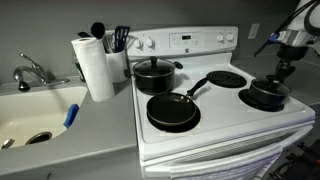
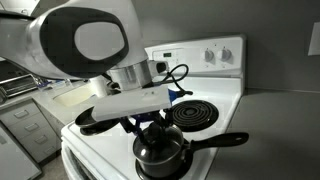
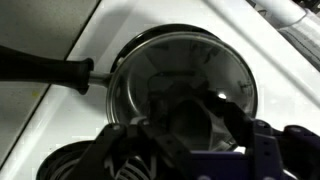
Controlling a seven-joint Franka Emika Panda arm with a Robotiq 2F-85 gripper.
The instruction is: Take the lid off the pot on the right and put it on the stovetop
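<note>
Spanning most of the scene, the white electric stovetop with four black coil burners stands beside a grey worktop with a pale sink. The white-and-grey robot arm reaches down over the front burner farthest from the sink. There sits the small black saucepan with one long black handle. A larger black lidded pot and a wide black frying pan occupy the two burners nearer the sink. The small round clear glass lid with a thin metal rim lies on the saucepan. The tool hangs right over the lid's middle, its fingers spread apart on either side of the dark centre. Whether they touch the knob cannot be told.
</note>
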